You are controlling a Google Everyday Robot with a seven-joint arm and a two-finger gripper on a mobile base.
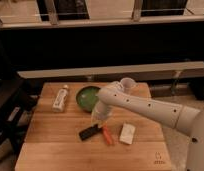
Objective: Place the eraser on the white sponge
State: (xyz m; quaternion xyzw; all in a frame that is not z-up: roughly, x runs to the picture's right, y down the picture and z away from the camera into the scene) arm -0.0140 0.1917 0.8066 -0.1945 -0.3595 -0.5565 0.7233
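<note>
The eraser (pixel 89 132) is a small flat black block lying on the wooden table (pixel 55 140), near the middle. The white sponge (pixel 127 133) lies flat to its right, apart from it. An orange carrot-like stick (pixel 107 135) lies between them. My gripper (pixel 99 120) hangs from the white arm (pixel 145 106), just above the eraser's right end.
A green bowl (pixel 86 96) stands at the back middle. A white bottle with a label (pixel 60 98) lies at the back left. A clear cup (pixel 127 83) stands behind the arm. A dark bench runs behind the table.
</note>
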